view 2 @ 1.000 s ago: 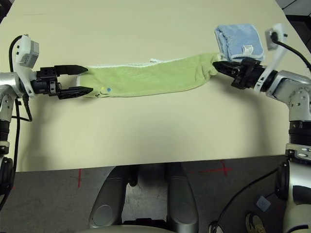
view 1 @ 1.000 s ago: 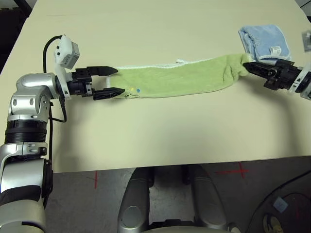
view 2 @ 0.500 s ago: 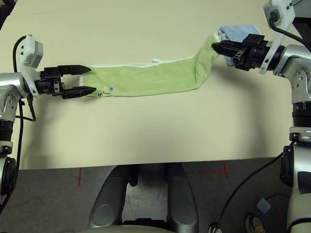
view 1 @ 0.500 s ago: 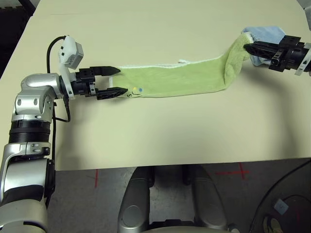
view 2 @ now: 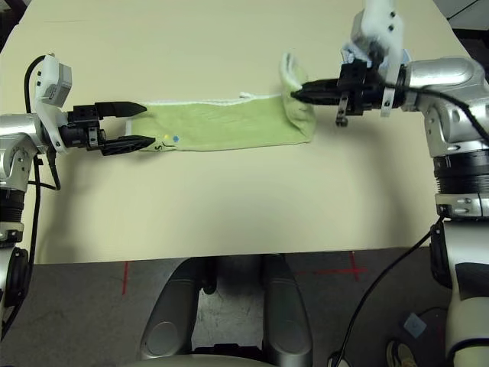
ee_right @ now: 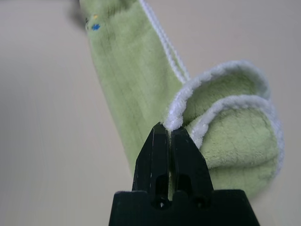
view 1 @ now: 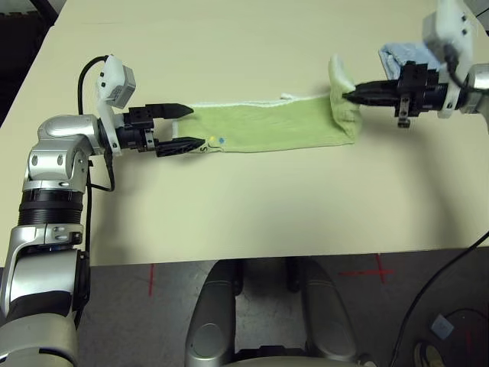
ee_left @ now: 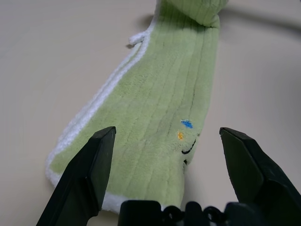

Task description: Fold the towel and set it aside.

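Pinching the white-stitched end of one light green towel (view 1: 267,126), the right gripper (view 1: 350,95) lifts it; the rest lies flat on the table (view 1: 252,214). Left gripper (view 1: 192,126) spread wide at the embroidered end. One blue towel (view 1: 403,57) beyond; no legible writing.
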`<control>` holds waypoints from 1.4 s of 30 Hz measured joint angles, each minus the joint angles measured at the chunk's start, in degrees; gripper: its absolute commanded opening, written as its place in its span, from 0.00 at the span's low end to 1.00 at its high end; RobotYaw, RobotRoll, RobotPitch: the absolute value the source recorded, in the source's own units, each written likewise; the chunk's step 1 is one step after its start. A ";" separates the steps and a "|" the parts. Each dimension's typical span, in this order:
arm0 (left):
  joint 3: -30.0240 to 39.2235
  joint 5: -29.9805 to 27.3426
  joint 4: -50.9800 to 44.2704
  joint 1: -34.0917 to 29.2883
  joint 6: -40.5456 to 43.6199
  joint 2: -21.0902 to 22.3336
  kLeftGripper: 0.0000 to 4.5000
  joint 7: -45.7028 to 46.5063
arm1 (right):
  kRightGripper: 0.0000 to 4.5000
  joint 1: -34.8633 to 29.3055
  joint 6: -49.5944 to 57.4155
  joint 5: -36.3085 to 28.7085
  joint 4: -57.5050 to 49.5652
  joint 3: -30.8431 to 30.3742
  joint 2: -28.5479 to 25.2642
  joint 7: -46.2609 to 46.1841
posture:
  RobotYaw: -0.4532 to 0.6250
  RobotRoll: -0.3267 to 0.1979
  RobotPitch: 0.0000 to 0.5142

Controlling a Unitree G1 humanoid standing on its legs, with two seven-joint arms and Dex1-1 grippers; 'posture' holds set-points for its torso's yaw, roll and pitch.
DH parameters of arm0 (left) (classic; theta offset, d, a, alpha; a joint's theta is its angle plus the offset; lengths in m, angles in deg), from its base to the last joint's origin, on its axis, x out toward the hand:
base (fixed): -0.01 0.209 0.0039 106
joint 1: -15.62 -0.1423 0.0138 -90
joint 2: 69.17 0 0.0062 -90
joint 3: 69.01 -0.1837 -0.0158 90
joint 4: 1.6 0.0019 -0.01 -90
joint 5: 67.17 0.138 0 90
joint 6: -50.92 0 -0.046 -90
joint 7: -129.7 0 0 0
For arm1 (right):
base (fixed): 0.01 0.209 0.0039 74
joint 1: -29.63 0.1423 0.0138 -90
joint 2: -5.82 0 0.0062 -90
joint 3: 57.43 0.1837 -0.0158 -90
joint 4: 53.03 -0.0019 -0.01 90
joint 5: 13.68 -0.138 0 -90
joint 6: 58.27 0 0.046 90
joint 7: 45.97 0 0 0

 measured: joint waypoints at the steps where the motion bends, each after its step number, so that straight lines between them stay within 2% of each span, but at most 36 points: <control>1: 0.00 0.00 0.00 0.00 0.05 0.00 1.00 0.00 | 0.01 -0.06 -0.82 0.29 -0.32 -0.03 0.25 0.20 | 0.44 0.62 0.63; 14: -0.38 0.01 -0.06 0.02 0.22 -0.75 1.00 0.01 | 0.01 -0.30 -3.12 4.90 -0.75 -4.28 7.27 -1.14 | 0.46 0.62 0.62; 22: -0.45 0.00 -0.44 0.00 0.72 -0.75 1.00 0.17 | 0.01 0.00 -2.95 6.66 0.34 -4.75 11.22 -3.50 | 0.47 0.62 0.62; 26: -0.45 -0.01 -0.66 -0.26 0.99 -0.71 1.00 0.21 | 0.26 0.00 -1.67 5.14 0.25 -4.47 11.91 -2.67 | 0.47 0.62 0.62; 30: -0.45 -0.02 -0.70 -0.38 1.27 -0.71 1.00 0.23 | 0.62 -0.15 -0.27 1.49 -1.76 -4.08 12.14 0.22 | 0.46 0.62 0.62; 34: -0.46 0.00 -0.69 -0.37 1.32 -0.72 1.00 0.47 | 0.94 -0.28 0.10 -0.88 -3.48 -3.98 12.07 1.91 | 0.45 0.62 0.62; 35: -0.46 0.00 -0.68 -0.37 1.32 -0.73 1.00 0.53 | 1.00 -0.28 0.56 -1.35 -3.48 -3.71 12.20 1.61 | 0.45 0.62 0.62; 38: -0.57 0.01 -0.64 -0.28 1.31 -1.17 1.00 0.64 | 1.00 0.19 4.37 -5.27 -3.30 0.61 14.51 -1.86 | 0.45 0.62 0.62; 42: -1.04 0.01 -0.40 -0.23 1.30 -1.49 1.00 0.86 | 1.00 1.87 5.94 -8.82 -1.00 6.28 14.30 -4.80 | 0.44 0.62 0.62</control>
